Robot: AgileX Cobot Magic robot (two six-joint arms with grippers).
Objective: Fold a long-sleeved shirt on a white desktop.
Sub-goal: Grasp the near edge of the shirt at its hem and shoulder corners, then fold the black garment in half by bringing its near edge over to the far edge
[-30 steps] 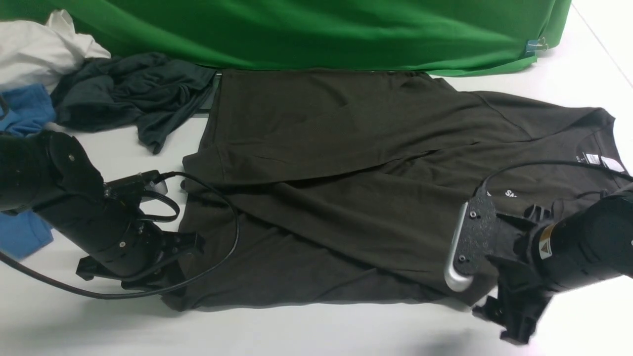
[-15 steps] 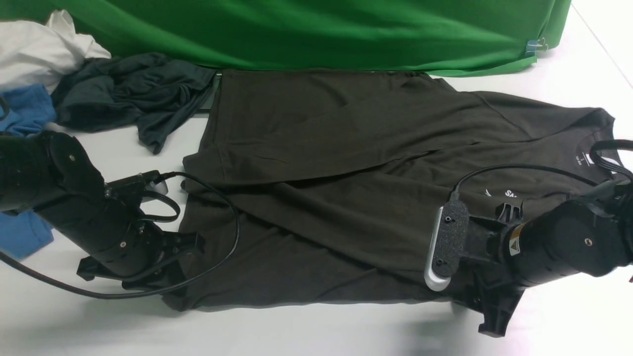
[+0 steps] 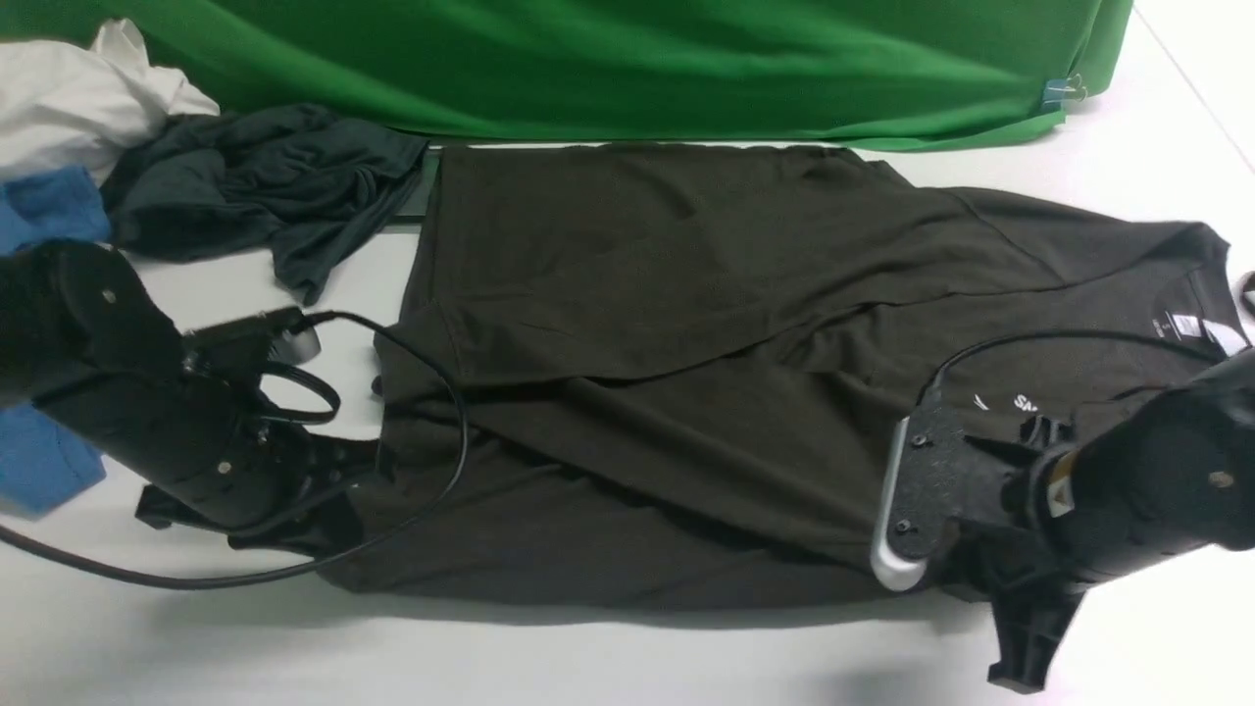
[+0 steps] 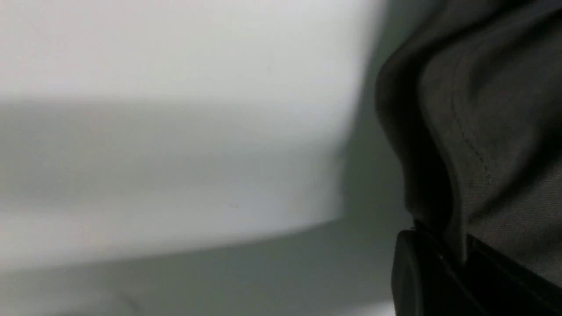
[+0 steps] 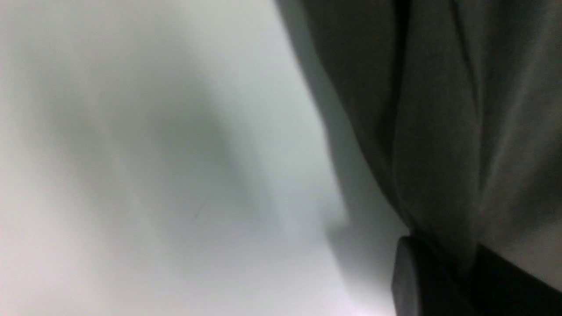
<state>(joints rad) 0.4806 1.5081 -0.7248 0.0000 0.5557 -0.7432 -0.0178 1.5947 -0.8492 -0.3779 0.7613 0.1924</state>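
Note:
The long-sleeved shirt (image 3: 686, 324), very dark olive-black, lies spread across the white desktop (image 3: 627, 657). Its collar with the white neck label (image 3: 1191, 328) points right, and small white lettering (image 3: 1020, 402) shows beside my right arm. My left gripper (image 3: 343, 485) is shut on the shirt's near left corner. In the left wrist view the cloth (image 4: 483, 131) runs down into the closed jaws. My right gripper (image 3: 971, 586) is shut on the near right edge. The right wrist view shows the cloth (image 5: 439, 131) pinched the same way. The near edge hangs a little above the desktop, with shadow under it.
A dark teal-grey garment (image 3: 255, 186), a blue garment (image 3: 49, 216) and a white cloth (image 3: 78, 98) are heaped at the back left. A green cloth backdrop (image 3: 627, 59) closes the far side. The left arm's cable (image 3: 431, 510) loops over the shirt.
My right gripper moved in to the shirt's near right edge and closed on it. My left arm has risen slightly, and the near edge has come up off the desktop.

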